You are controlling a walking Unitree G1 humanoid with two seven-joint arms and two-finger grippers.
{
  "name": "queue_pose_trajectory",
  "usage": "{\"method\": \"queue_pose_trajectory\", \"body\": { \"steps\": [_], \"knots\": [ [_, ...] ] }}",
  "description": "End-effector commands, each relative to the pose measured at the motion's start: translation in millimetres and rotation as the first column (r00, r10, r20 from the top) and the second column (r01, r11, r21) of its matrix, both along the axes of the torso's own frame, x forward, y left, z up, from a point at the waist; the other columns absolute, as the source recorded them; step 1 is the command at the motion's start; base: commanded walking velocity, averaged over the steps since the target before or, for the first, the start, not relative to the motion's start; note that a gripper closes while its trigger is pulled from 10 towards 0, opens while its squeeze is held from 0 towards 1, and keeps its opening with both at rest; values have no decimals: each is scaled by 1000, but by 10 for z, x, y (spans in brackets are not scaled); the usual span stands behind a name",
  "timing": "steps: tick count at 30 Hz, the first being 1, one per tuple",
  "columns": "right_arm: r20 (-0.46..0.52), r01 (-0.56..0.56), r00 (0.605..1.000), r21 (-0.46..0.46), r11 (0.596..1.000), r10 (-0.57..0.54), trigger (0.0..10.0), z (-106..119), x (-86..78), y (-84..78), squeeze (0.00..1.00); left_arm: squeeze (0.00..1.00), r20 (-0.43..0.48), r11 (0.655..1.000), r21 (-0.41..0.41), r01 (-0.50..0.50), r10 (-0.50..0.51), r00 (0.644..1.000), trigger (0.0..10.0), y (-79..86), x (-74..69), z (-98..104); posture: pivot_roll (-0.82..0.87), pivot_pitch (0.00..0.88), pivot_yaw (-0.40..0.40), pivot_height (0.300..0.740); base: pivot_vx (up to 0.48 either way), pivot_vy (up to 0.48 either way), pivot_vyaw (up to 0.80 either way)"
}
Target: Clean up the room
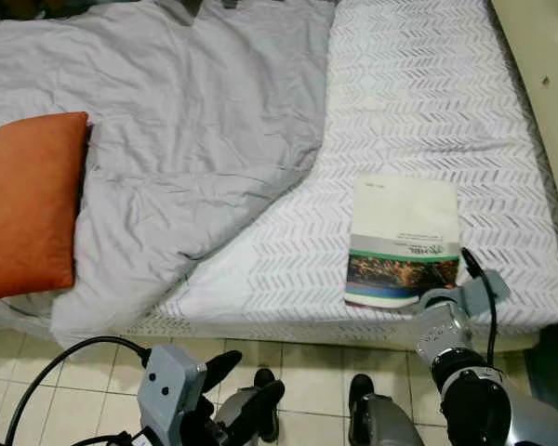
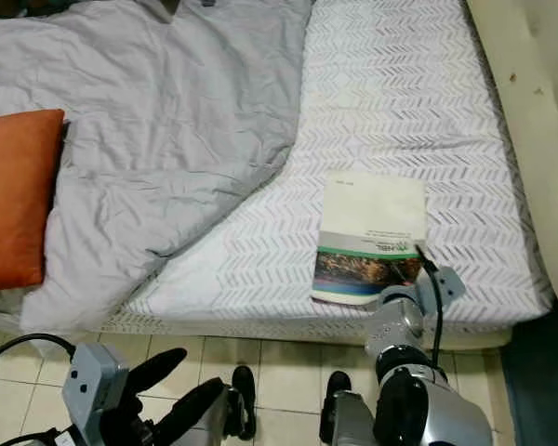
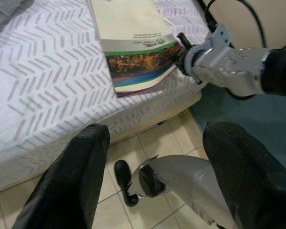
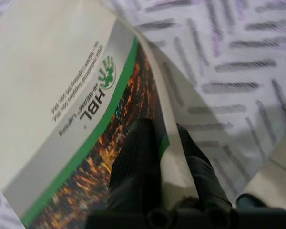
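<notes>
Right hand [image 4: 164,138] clamped on the booklet's [image 1: 405,237] near corner, one finger above the cover, one below. Booklet lies flat on the bed [image 1: 418,102] near its front edge, right of the grey duvet [image 1: 186,130]. Left hand [image 3: 157,157] wide open over the floor [image 1: 307,367], holding nothing.

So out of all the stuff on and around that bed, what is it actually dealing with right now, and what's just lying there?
In hand:
- booklet, near the bed's edge
- right gripper, fingers closed on the booklet's corner

Just lying about:
- orange pillow
- grey duvet, rumpled
- patterned sheet on the mattress
- left gripper, open, idle over the tiled floor
</notes>
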State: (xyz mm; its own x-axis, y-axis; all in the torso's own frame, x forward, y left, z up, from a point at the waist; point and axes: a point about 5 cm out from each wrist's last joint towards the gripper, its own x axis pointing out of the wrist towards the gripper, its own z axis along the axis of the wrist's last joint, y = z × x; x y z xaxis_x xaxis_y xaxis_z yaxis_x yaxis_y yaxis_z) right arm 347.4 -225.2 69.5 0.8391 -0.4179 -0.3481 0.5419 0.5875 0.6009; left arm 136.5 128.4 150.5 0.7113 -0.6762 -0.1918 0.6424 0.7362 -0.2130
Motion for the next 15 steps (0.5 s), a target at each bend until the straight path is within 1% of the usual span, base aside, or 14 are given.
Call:
{"method": "queue_pose_trajectory", "body": {
  "steps": [1,5,6,7,8,9,12,14,15],
  "knots": [
    [-92,-98,991,-27,995,96,0,-149,-52,124,0,0,-23,1000,21,-18,19,1000,10000,20,-46,-46,266,489,155,740,0,0,0],
    [-96,-114,989,-37,993,110,0,-146,-49,115,0,0,-26,1000,17,-22,22,999,10000,9,-54,-59,258,495,147,740,0,0,0],
    [-104,-132,987,-60,989,125,0,-138,-43,114,0,0,-27,1000,15,-23,23,999,10000,2,-54,-65,256,496,145,740,0,0,0],
    [-104,-132,987,-60,989,125,0,-138,-43,114,0,0,-27,1000,15,-23,23,999,10000,2,-54,-65,256,496,145,740,0,0,0],
    [-109,-151,984,-86,985,141,0,-125,-34,111,0,0,-26,1000,12,-23,23,999,10000,-12,-50,-71,258,496,142,740,0,0,0],
    [-109,-151,984,-86,985,141,0,-125,-34,111,0,0,-26,1000,12,-23,23,999,10000,-12,-50,-71,258,496,142,740,0,0,0],
    [-129,-193,976,-132,972,176,0,-111,-25,97,0,0,-23,1000,11,-21,21,1000,10000,-28,-55,-80,255,494,137,740,0,0,0],
    [-144,-244,965,-177,953,221,0,-93,-8,106,0,0,-26,1000,12,-17,17,1000,10000,-32,-69,-94,250,497,132,740,0,0,0],
    [-144,-244,965,-177,953,221,0,-93,-8,106,0,0,-26,1000,12,-17,17,1000,10000,-32,-69,-94,250,497,132,740,0,0,0]
  ]
}}
